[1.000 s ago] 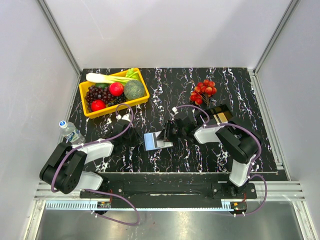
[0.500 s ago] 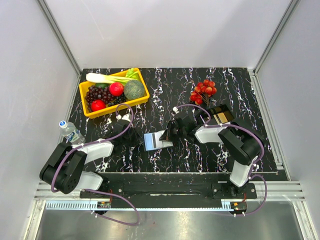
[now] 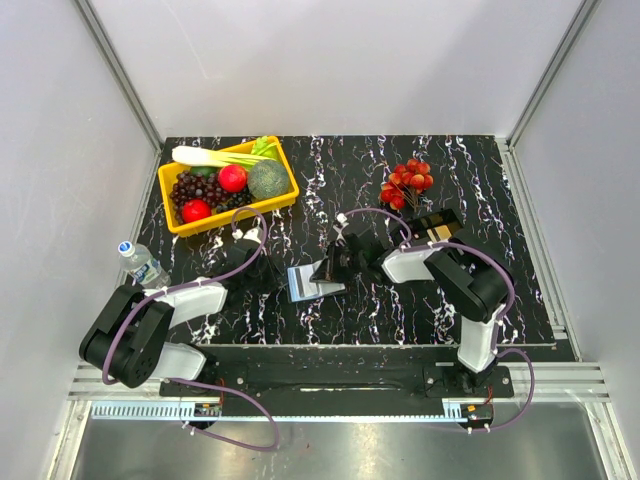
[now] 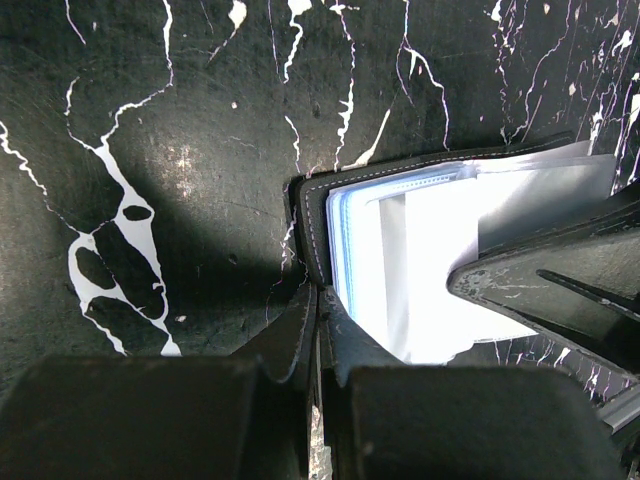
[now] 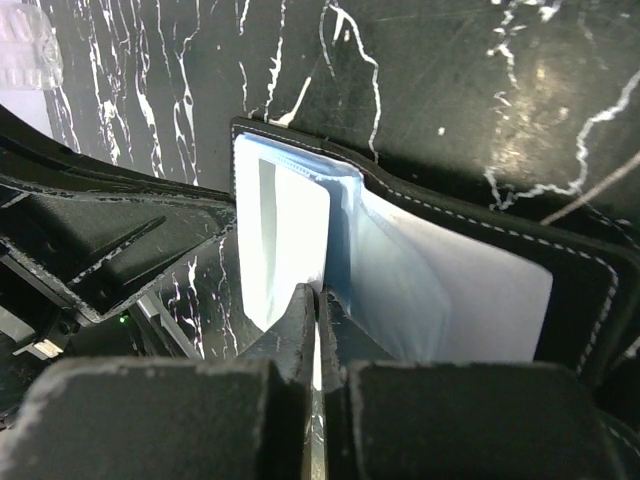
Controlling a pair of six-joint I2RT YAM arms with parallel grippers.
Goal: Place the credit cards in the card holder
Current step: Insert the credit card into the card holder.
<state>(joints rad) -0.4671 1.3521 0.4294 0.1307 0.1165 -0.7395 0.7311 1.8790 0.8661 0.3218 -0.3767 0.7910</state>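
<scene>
Top view had the card holder (image 3: 303, 284) lying open on the desk (image 3: 500, 200), lower centre of the frame, pale blue-grey inside facing up, wedged between the two arms. Its long axis ran roughly left to right across the frame. One end pointed at the left tool (image 3: 282, 277) and the other at the right tool (image 3: 323, 272). From up there you honestly couldn't tell what either tool was doing, it was all too small.

The wrist cams sorted that. On the left wrist, the left tool's tips were pressed shut on the stitched black cover edge, low centre of the frame, with the pale sleeves fanning off to the right. On the right wrist, the right tool was clamped too, tips together on a thin pale inner leaf, and the black cover stretched to the lower right.

Only the top view showed the rest:
- a black tray (image 3: 445, 215) with tan contents, right of centre
- a red fruit cluster (image 3: 408, 180) above the tray
- a yellow basket (image 3: 240, 213) of produce, upper left
</scene>
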